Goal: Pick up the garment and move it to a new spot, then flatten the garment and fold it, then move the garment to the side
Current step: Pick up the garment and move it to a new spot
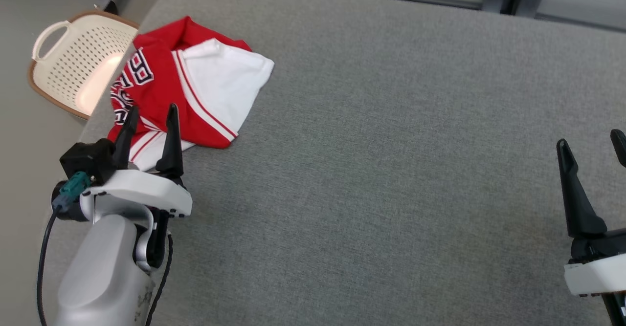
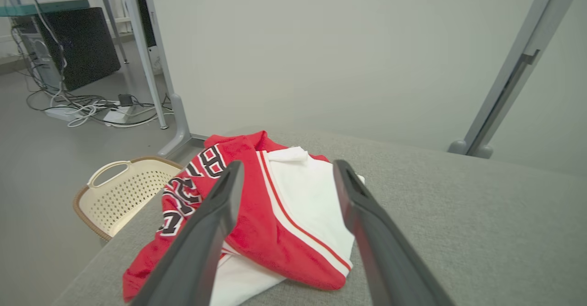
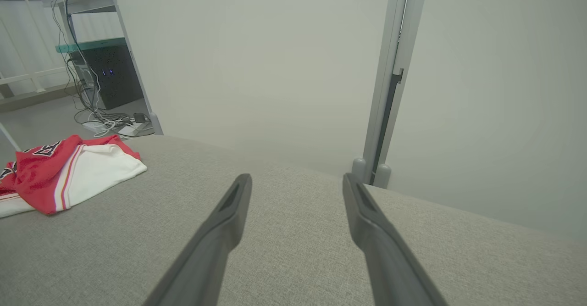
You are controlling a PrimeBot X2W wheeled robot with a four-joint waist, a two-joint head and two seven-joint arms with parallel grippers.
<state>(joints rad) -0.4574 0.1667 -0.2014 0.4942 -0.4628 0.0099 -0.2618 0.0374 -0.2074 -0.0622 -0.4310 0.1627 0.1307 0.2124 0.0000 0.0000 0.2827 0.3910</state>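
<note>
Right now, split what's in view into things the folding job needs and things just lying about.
Job: red-and-white jersey garment; grey fabric-covered table; left gripper; right gripper, both open.
Lying about: cream perforated plastic basket; black computer tower; tangled floor cables.

**Cloth, Plastic and Grey Metal**

The garment point(image 1: 195, 86), upper left of the head view, is thin red and white cloth with a faint sheen. Under it, the surface point(image 1: 391, 169) is covered in grey woven fabric, matt and slightly coarse. The basket point(image 1: 73, 62) at far left is smooth cream plastic, perforated, with a brown rim. The left tool point(image 1: 152, 108) and right tool point(image 1: 590, 139) have matt dark fingers on glossy white housings. The post point(image 2: 513, 72) looks like satin grey metal.
</note>
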